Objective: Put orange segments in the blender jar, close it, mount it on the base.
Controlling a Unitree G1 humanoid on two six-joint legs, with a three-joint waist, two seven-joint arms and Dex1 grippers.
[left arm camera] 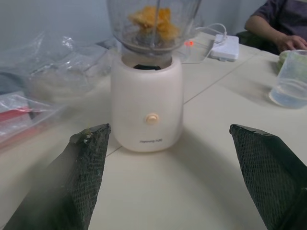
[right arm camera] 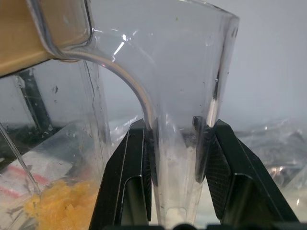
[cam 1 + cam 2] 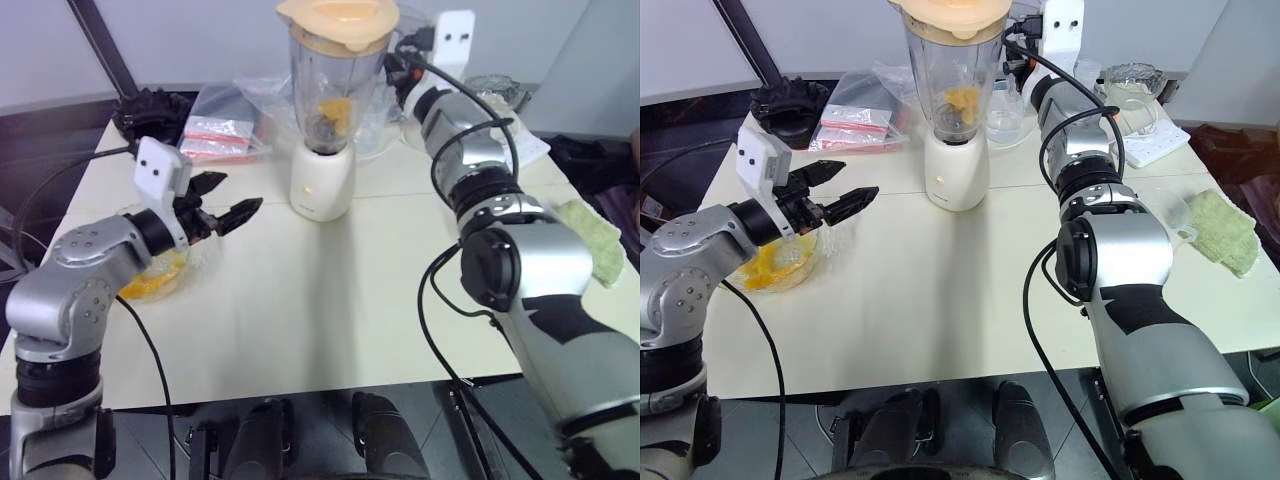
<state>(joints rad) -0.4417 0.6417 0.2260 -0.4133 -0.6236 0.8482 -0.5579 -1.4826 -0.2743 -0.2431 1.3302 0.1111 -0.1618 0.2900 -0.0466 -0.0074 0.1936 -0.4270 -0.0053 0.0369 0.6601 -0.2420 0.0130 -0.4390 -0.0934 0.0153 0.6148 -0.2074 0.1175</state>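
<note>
Your right gripper (image 2: 175,158) is clamped on the blender jar's (image 3: 335,85) handle, fingertips hidden behind it. The jar is held just above the base (image 3: 321,182), top centre; your left gripper (image 3: 226,203) stands apart, lower left.

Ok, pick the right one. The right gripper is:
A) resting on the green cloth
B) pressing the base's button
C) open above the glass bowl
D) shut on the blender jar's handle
D: in the right wrist view the right gripper has its two black fingers clamped on either side of the clear handle of the blender jar, which is held just above the base with its lid on.
</note>
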